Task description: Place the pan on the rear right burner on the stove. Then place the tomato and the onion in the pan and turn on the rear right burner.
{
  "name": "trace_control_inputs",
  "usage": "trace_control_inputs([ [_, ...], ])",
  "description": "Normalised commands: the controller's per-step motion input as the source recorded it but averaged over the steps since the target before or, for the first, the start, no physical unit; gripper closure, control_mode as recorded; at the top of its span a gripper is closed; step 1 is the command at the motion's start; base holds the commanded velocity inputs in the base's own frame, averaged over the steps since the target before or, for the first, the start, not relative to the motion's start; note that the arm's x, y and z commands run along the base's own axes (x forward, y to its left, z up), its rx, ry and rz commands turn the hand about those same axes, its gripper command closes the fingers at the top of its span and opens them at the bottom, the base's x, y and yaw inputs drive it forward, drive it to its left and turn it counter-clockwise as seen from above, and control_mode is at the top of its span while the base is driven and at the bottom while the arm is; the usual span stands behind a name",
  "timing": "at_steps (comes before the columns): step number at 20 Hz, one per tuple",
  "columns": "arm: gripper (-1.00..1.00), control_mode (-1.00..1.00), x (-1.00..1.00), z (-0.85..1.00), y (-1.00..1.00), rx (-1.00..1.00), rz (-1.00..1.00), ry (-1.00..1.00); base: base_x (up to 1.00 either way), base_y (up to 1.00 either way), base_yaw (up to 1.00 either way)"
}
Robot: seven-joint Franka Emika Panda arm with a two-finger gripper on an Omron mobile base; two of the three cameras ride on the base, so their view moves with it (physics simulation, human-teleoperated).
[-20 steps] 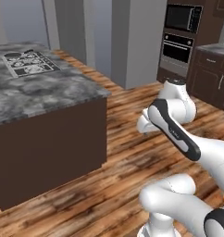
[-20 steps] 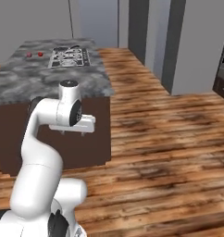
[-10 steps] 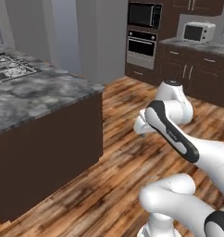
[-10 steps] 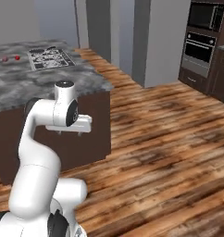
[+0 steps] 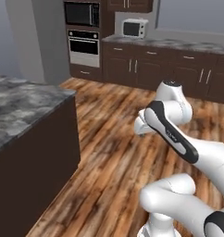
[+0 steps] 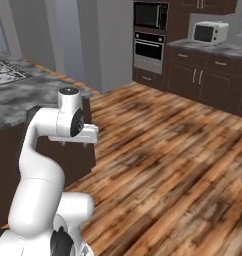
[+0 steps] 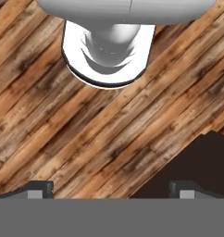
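pan, tomato and onion: whereabouts impossible to tell from these pictures. stove [image 6: 8, 71] just a patterned corner at the far left of the right base view, flush in the grey stone top of the dark island [image 6: 23, 102] — too small and cut off to pick out the rear right burner or anything on it.

gripper [image 7: 111, 190] folded in close to the base, pointing down at the wood floor [image 7: 146, 115]; 2 dark fingertips [image 7: 40, 189] set wide apart at the bottom of the hand view, jaws about as open as can be, nothing between them, nothing held. a dark corner of the island side intrudes at the lower right of that view.

beyond the island: wall oven [image 5: 84, 46] with a black microwave above, white microwave [image 5: 133, 28] on the far counter [image 5: 178, 44].

judged from this: no step of the task done as far as can be seen. all 4 left — pan onto the burner, tomato in, onion in, knob turned. first need looks like getting the base squared up to the island.
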Motion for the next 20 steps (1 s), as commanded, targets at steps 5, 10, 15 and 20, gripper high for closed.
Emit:
trace_control_inputs([
  [5,-1.0,1.0,0.0,0.0,0.0,0.0,0.0,0.0,-0.99,1.0,-0.21],
  [10,-1.0,1.0,0.0,0.0,0.0,0.0,0.0,0.0,-0.93,1.0,-0.24],
  [15,-1.0,1.0,0.0,0.0,0.0,0.0,0.0,0.0,-0.74,1.0,-0.46],
  [20,-1.0,1.0,0.0,0.0,0.0,0.0,0.0,0.0,-0.64,1.0,-0.53],
])
